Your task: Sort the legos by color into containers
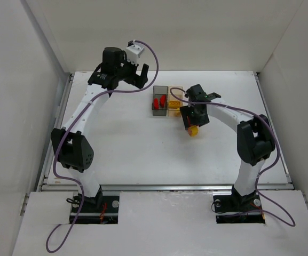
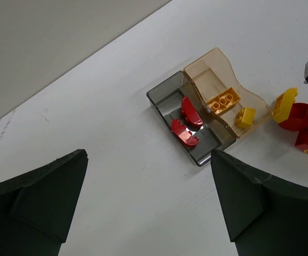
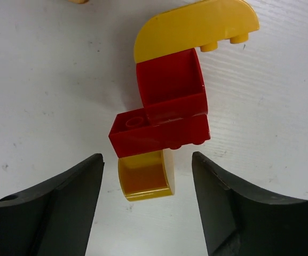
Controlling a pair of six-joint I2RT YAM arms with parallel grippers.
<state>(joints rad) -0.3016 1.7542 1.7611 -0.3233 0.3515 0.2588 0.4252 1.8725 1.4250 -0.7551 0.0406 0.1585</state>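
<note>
Straddling a small yellow curved brick [image 3: 145,181], the right gripper [image 3: 147,158] has its fingers spread. A gap shows on each side of the brick and nothing is pinched. The brick lies on the white table [image 3: 36,80] at the near end of a touching cluster. A flat red brick [image 3: 159,132] sits just beyond it, then a red curved piece [image 3: 170,85], then a long yellow arch piece [image 3: 196,26]. Cannot tell if these are snapped together or only abutting. In the top view the cluster sits just near-right of the bins, under the right gripper.

The left gripper [image 2: 148,154] hangs above the far left part of the table, fingers wide apart and empty. Its camera shows the smoky grey bin [image 2: 162,96] holding two red curved legos [image 2: 186,133]. The amber bin [image 2: 218,58], joined to the grey one, holds a yellow studded brick [image 2: 223,100] and a smaller yellow brick [image 2: 245,116]. Both bins stand upright.
</note>
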